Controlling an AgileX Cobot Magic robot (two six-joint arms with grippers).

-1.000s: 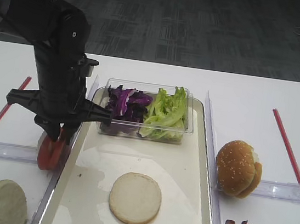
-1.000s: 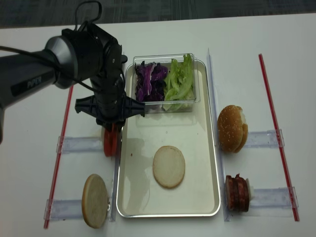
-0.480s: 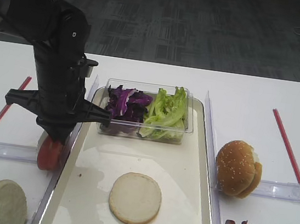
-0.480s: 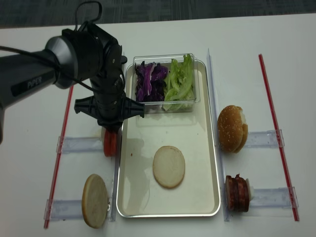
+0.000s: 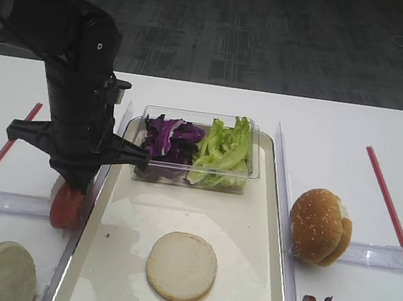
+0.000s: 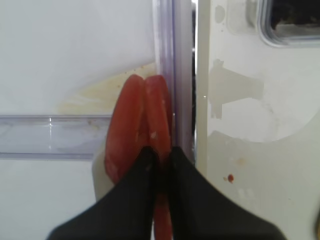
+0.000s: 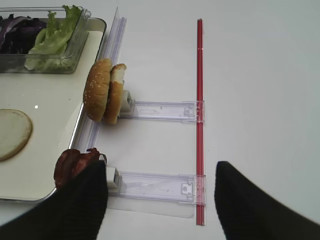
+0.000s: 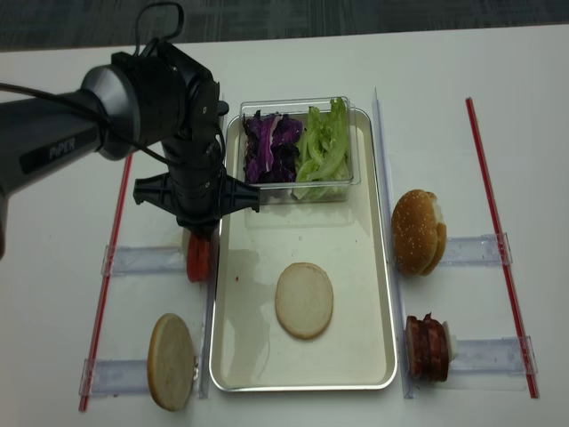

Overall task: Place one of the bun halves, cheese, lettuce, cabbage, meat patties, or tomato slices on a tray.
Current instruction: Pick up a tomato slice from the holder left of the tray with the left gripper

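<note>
Two tomato slices (image 6: 131, 125) stand on edge in a clear holder just left of the cream tray (image 5: 202, 202). My left gripper (image 6: 160, 156) reaches down from above and is shut on the right-hand tomato slice (image 6: 159, 112). One pale bun half (image 5: 181, 266) lies flat on the tray. Lettuce (image 5: 222, 152) and purple cabbage (image 5: 167, 139) fill a clear box at the tray's far end. Right of the tray stand sesame bun halves (image 7: 102, 90) and meat patties (image 7: 75, 165). My right gripper (image 7: 162, 200) hangs open over the table there. Cheese is out of view.
Another bun half (image 5: 1, 273) stands in a holder at the near left. Clear plastic holders (image 7: 160, 111) and red strips (image 7: 200, 100) lie on the white table on both sides of the tray. The tray's raised rim (image 6: 200, 100) runs right beside the held slice.
My left gripper's jaws have shut onto the tomato slice. The arm kept its height over the slices. Nothing else moved.
</note>
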